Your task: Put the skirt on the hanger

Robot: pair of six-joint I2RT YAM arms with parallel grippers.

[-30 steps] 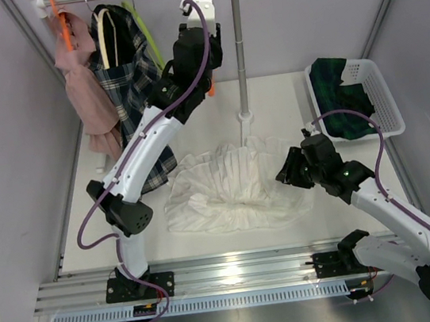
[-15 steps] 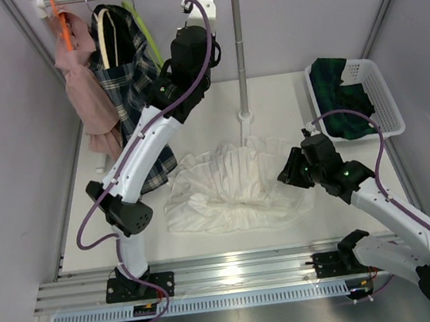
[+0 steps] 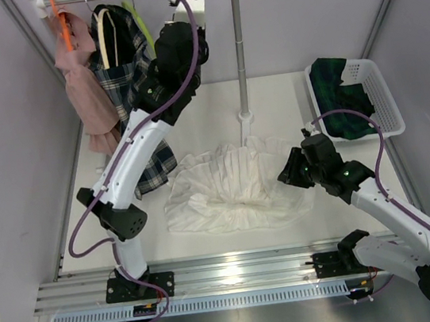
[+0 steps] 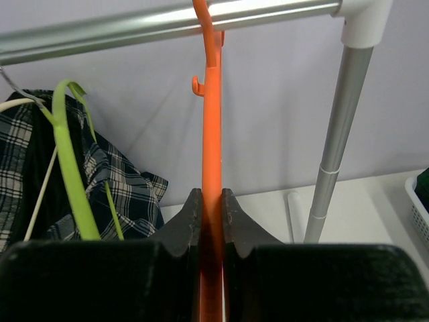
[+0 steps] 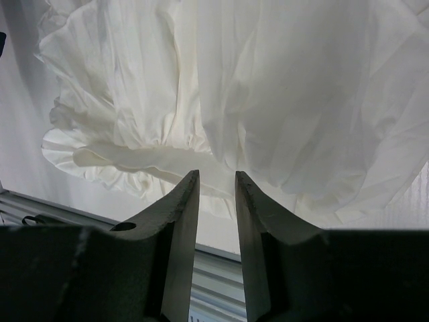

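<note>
The orange hanger [image 4: 212,127] hangs by its hook from the metal rail [image 4: 167,23]. My left gripper [image 4: 212,201] is shut on its stem just below the rail, high at the back of the top view [image 3: 184,7]. The white skirt [image 3: 231,187] lies crumpled on the table in front of the rack pole. My right gripper [image 3: 290,173] hovers low over the skirt's right edge. In the right wrist view its jaws [image 5: 216,180] stand a little apart with nothing between them, and the skirt's [image 5: 268,87] ruffled folds lie just beyond the tips.
A pink garment [image 3: 83,91] and a plaid one [image 3: 127,73] hang at the rail's left end, beside a green hanger [image 4: 70,168]. The rack's upright pole [image 3: 240,53] stands behind the skirt. A white basket [image 3: 377,86] holding dark green cloth [image 3: 340,95] sits at the back right.
My left gripper has shut on the orange hanger and risen up and left, closer to the rail. The right gripper's jaws have narrowed slightly; its arm has barely moved.
</note>
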